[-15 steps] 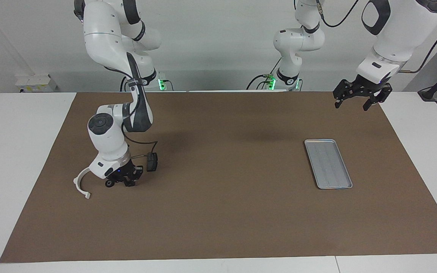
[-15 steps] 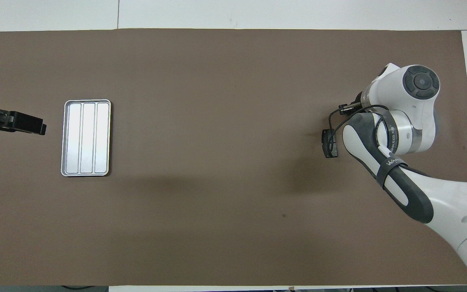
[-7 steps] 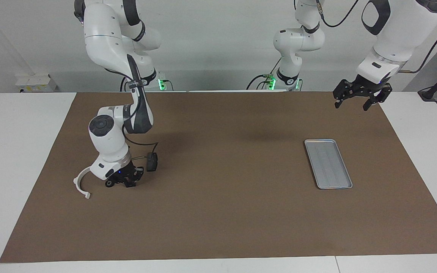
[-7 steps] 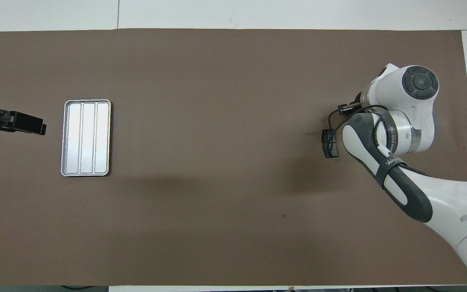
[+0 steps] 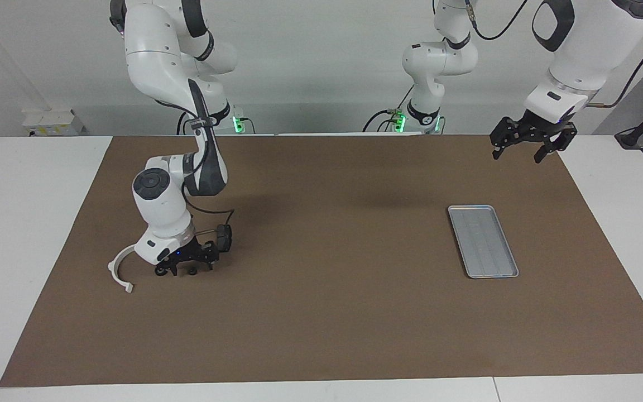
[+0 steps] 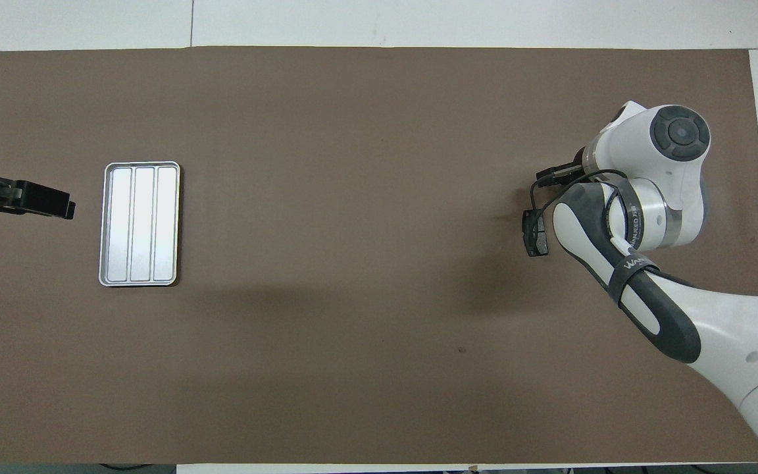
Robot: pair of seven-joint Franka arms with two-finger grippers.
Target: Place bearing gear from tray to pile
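Note:
My right gripper (image 5: 191, 268) is down at the mat beside the pile, its fingers open. A small dark round part, the bearing gear (image 5: 192, 272), lies on the mat between the fingertips, free of them. The pile's white curved arc (image 5: 111, 269) lies just beside the gripper, toward the right arm's end of the table, with another small dark part (image 5: 161, 272) between the two. The grey ribbed tray (image 5: 469, 207) (image 6: 141, 163) has nothing on it. My left gripper (image 5: 528, 146) (image 6: 56, 203) waits open in the air past the tray's end.
A small black box (image 5: 224, 237) (image 6: 535, 234) stands on the mat beside the right gripper. The brown mat (image 5: 327, 312) covers the table between pile and tray. In the overhead view the right wrist (image 6: 655, 171) covers the pile.
The right gripper has opened and let go of the small dark part on the mat by the arc. The left arm has not moved.

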